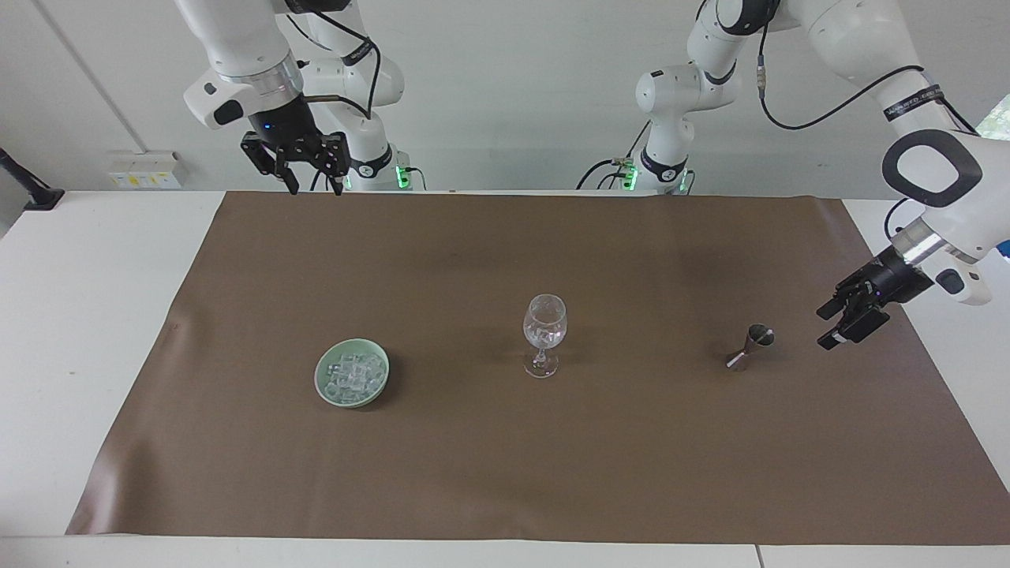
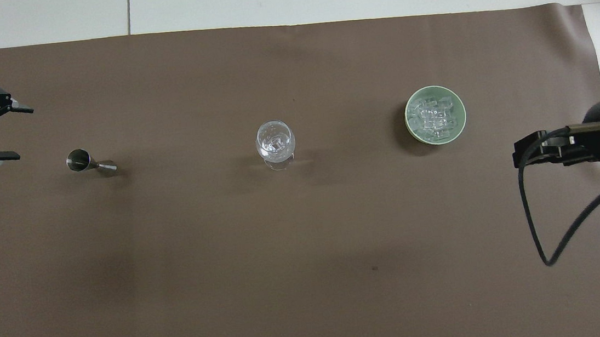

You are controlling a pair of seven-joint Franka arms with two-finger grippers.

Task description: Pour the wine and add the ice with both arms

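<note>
A stemmed wine glass point(image 1: 544, 327) point(image 2: 275, 140) stands upright mid-mat with a few clear ice cubes in its bowl. More ice point(image 1: 353, 372) point(image 2: 434, 116) is heaped in a pale green dish point(image 1: 322, 379) point(image 2: 410, 125) toward the right arm's end. My right gripper point(image 1: 314, 185) hangs open and empty, high over the mat at the right arm's end. My left gripper point(image 1: 824, 330) point(image 2: 24, 133) is open and empty, well above the mat beside a steel jigger point(image 1: 750, 347) point(image 2: 87, 164), apart from it. Wine is out of view.
A brown mat point(image 1: 505, 473) point(image 2: 233, 279) covers most of the white table point(image 1: 95, 315). The right arm's wrist and black cable point(image 2: 568, 208) reach in over the mat's edge at the right arm's end.
</note>
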